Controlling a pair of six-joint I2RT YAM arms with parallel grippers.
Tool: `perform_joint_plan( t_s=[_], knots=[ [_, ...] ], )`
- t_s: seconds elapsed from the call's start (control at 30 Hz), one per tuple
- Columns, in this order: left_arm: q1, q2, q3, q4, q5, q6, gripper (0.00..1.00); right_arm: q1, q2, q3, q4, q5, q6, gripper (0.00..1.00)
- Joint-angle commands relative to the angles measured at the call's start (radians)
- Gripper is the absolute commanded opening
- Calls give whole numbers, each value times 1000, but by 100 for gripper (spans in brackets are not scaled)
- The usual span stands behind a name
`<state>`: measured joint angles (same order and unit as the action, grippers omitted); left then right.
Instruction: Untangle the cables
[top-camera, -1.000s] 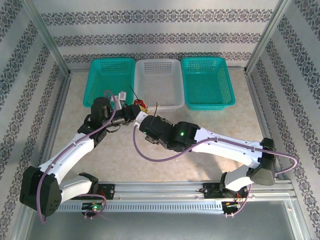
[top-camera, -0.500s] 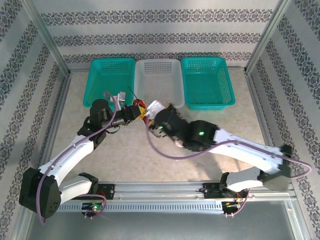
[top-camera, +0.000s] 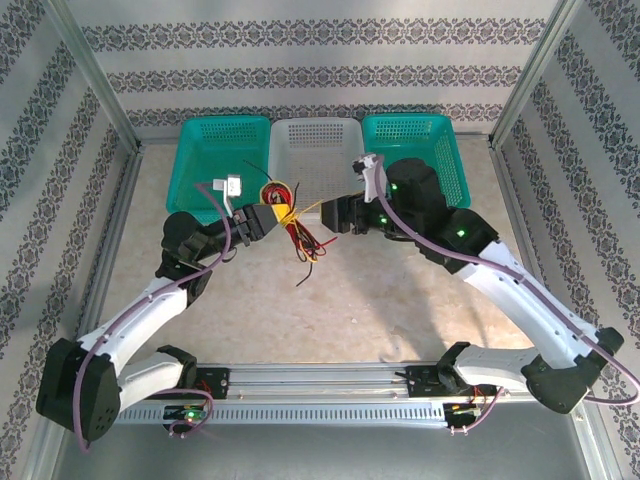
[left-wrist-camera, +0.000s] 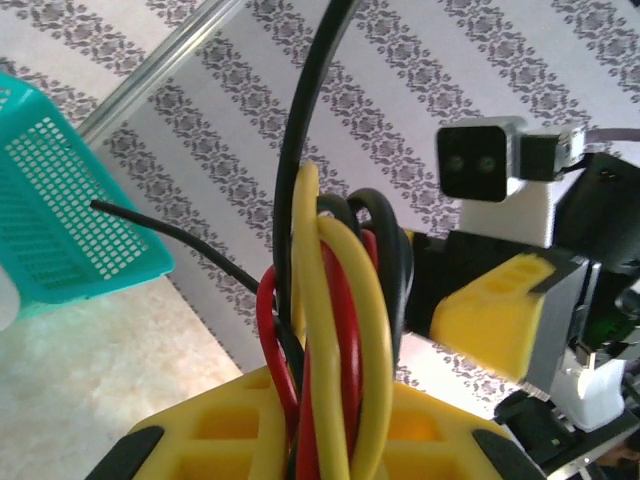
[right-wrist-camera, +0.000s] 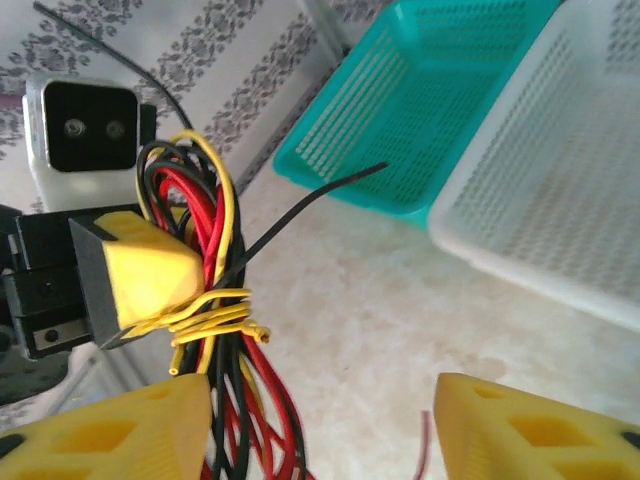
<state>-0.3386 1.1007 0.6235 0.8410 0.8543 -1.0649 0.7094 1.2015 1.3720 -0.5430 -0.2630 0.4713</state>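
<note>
I see a beige counter (top-camera: 400, 300) ringed by patterned walls. Before the white basket (top-camera: 318, 150), my left tool (left-wrist-camera: 325, 440) pinches tight on the red, black and yellow cables (top-camera: 296, 232). My right tool (right-wrist-camera: 320, 425), also before that basket, gapes empty.

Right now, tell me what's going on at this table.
The left gripper has its jaws shut on a bundle of red, black and yellow cables. It holds them in front of the white basket, loose ends trailing toward the table. The right gripper sits just to the bundle's right, jaws open, holding nothing. A yellow wire is wound around the bundle, so the cables are not yet untangled.
</note>
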Motion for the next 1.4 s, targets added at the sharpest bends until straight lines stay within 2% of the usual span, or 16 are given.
perform_joint_plan(
  t_s=[0.0, 0.17, 0.27, 0.47, 0.63, 0.67, 0.73, 0.9, 1.07, 1.17, 1.27, 1.37],
  knots=[
    [12, 19, 38, 200, 55, -92, 0, 6, -18, -8, 63, -85, 51, 58],
    [11, 24, 51, 182, 70, -91, 0, 9, 2, -12, 109, -95, 77, 49],
    [11, 27, 56, 182, 74, -96, 0, 19, 14, -23, 122, -51, 79, 40],
    [10, 36, 65, 176, 98, -104, 0, 20, 18, -30, 158, -44, 89, 24],
    [12, 31, 62, 166, 107, -106, 0, 18, 13, -39, 157, -52, 87, 21],
    [11, 29, 62, 167, 106, -108, 0, 17, 13, -42, 159, -58, 88, 16],
    [11, 29, 63, 172, 101, -116, 0, 18, 12, -52, 169, -69, 91, 0],
    [11, 34, 100, 233, 89, -185, 0, -18, -9, -90, 198, -26, 124, 0],
    [9, 38, 146, 266, 122, -256, 0, -132, 13, -94, 332, -144, 250, 0],
    [3, 32, 168, 357, 96, -341, 0, -168, 59, -65, 391, -181, 286, 0],
    [-4, 3, 202, 388, 34, -363, 0, -170, 120, -64, 450, -215, 335, 0],
    [-7, -39, 238, 347, -18, -334, 0, -124, 179, -110, 606, -266, 426, 0]
  ],
)
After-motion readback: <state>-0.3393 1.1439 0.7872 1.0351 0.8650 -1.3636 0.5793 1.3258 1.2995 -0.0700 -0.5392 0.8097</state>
